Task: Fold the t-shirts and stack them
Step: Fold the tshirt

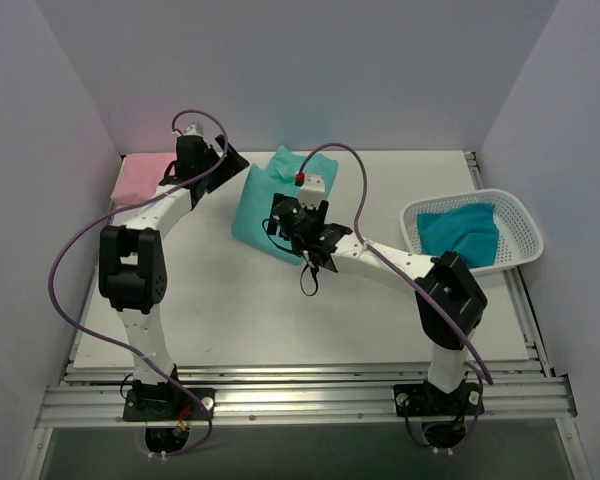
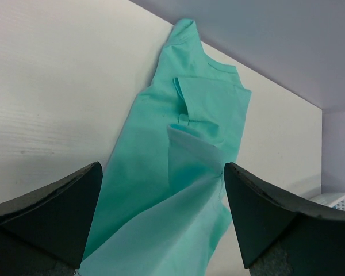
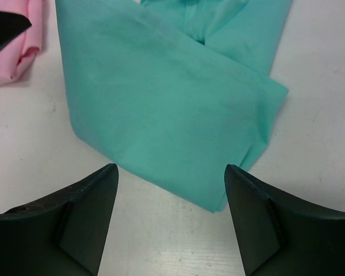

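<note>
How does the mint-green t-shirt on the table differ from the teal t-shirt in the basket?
Colour: the mint-green t-shirt is light, while the teal t-shirt is darker.
Place: the mint-green t-shirt lies on the bare table, while the teal t-shirt lies inside the white mesh basket.
Shape: the mint-green t-shirt is folded lengthwise with its layers showing, while the teal t-shirt shows as a smaller, squarish patch.
Both are plain soft cloth.

I operate two arms, the left arm (image 1: 132, 265) and the right arm (image 1: 450, 290). Each has white links and black joint housings, and a purple cable (image 1: 53, 282) loops along it. The left gripper (image 2: 162, 169) and right gripper (image 3: 171, 169) carry dark, wedge-shaped fingers (image 3: 83, 215).
</note>
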`<act>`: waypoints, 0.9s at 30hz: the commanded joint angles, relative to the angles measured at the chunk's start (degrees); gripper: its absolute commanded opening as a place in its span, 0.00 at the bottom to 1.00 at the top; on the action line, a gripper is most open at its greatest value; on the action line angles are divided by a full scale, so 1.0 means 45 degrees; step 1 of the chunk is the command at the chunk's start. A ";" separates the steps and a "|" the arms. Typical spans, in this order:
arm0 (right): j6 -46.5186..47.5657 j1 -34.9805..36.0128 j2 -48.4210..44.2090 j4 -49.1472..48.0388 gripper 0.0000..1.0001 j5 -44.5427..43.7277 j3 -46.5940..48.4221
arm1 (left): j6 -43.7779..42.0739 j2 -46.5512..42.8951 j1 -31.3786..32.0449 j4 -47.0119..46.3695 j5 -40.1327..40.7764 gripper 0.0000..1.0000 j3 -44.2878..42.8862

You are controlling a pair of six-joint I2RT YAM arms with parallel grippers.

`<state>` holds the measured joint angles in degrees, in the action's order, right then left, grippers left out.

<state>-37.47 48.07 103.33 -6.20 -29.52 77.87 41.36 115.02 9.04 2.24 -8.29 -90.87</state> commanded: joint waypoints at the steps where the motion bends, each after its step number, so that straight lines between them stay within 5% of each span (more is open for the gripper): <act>1: -0.0090 0.0370 0.0221 0.0146 0.70 -0.0023 -0.0077 | -0.0286 0.0279 -0.0094 0.0286 -0.0539 0.95 -0.0257; 8: -0.0325 0.0528 0.0417 0.0264 0.70 -0.0120 -0.0135 | -0.0559 0.2211 -0.0192 0.1201 -0.2432 0.95 -0.2010; 13: -0.0403 0.0547 0.0787 -0.0028 0.66 -0.0159 -0.0135 | -0.0189 0.2487 -0.0192 0.0129 -0.2961 0.95 -0.1117; 23: 0.0924 -0.0135 0.3422 -0.1650 0.04 0.0366 0.2049 | -0.0110 0.2389 -0.0172 -0.0908 -0.3059 0.95 0.0115; 27: 0.1120 -0.0448 0.4536 -0.2176 0.00 0.0817 0.3183 | -0.0188 0.2525 -0.0192 -0.0830 -0.3098 0.95 -0.0021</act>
<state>-34.59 47.24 122.50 -12.49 -26.85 87.94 41.28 127.00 8.56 2.04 -21.08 -90.39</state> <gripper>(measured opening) 0.002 0.949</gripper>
